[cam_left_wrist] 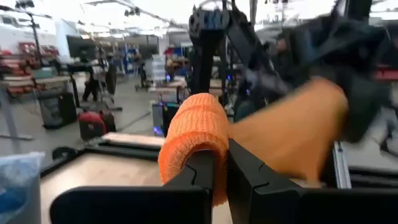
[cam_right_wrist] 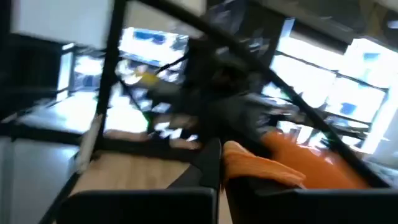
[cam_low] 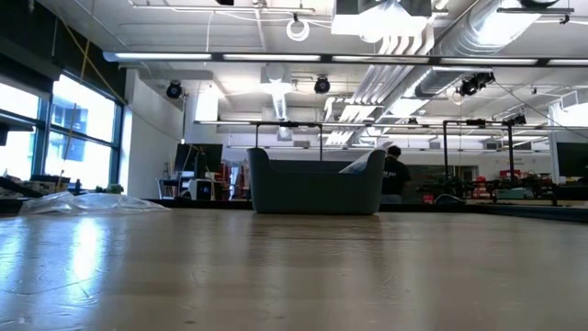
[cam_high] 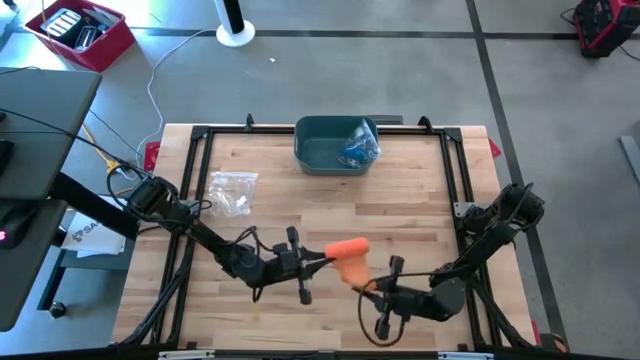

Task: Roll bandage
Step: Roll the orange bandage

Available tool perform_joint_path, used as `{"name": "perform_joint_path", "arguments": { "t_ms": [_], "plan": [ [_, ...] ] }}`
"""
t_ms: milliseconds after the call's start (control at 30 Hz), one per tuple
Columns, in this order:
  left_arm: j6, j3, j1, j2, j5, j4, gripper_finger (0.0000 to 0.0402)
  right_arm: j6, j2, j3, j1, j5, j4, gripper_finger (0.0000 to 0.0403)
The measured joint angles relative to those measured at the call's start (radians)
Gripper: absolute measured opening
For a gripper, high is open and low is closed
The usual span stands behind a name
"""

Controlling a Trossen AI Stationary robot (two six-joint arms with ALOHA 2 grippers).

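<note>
Left jaws: our left gripper [cam_left_wrist: 221,168] is clenched on the rolled end of the orange elastic bandage [cam_high: 349,249], held up off the light wooden counter [cam_high: 420,200] near its front middle.
Right jaws: our right gripper [cam_right_wrist: 214,165] is pinched on the loose orange tail just beside the roll.
Bandage position: we see it stretched between both arms, roll at the left, tail at the right.
Risk: we judge the thin tail could slip out of the right jaws if tension rises, and slack would leave loose, uneven turns.
Second risk: the two wrists sit very close and could knock together while turning.
Surroundings: a grey-blue plastic bin [cam_high: 318,150] with a blue-printed bag inside sits at the far edge; a clear crinkled plastic bag [cam_high: 235,190] lies to the left.
Obstruction: neither lies near the bandage.
</note>
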Motion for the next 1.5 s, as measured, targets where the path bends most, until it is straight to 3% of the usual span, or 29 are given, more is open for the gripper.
{"name": "perform_joint_path", "arguments": {
  "t_ms": [133,267,433,667,733,867,1000,1233,1400,1500],
  "plan": [
    [-0.036,0.0,0.001,0.0,0.087,-0.054,0.001,-0.088,0.0,0.0,0.005,0.088,0.183,0.0001],
    [-0.067,0.0,0.002,-0.002,0.127,-0.052,0.001,-0.06,0.0,0.0,-0.028,0.06,0.285,0.0001],
    [-0.124,0.0,0.004,0.005,0.125,-0.056,0.001,0.063,0.001,0.0,-0.092,-0.02,0.275,0.0001],
    [-0.161,-0.002,0.01,0.007,0.127,-0.067,0.001,0.131,0.001,0.0,-0.157,-0.027,0.22,0.0],
    [-0.161,-0.002,0.01,0.007,0.134,-0.073,0.001,0.121,0.001,0.0,-0.162,-0.003,0.195,0.0],
    [-0.161,-0.003,0.0,0.009,0.189,-0.079,0.001,0.075,0.001,0.0,-0.14,0.145,0.184,0.0],
    [-0.169,-0.003,-0.009,0.009,0.229,-0.08,0.001,0.057,0.001,0.0,-0.116,0.143,0.174,0.0005],
    [-0.232,-0.003,0.012,0.01,0.239,-0.156,0.001,0.196,-0.001,0.0,-0.137,0.076,0.018,0.0094],
    [-0.366,-0.003,0.028,0.06,0.251,-0.215,0.001,0.411,-0.001,0.0,-0.181,-0.13,-0.24,0.0156],
    [-0.418,-0.003,0.037,0.107,0.256,-0.219,0.001,0.458,-0.001,0.0,-0.187,-0.168,-0.397,0.0165]
  ]
}}
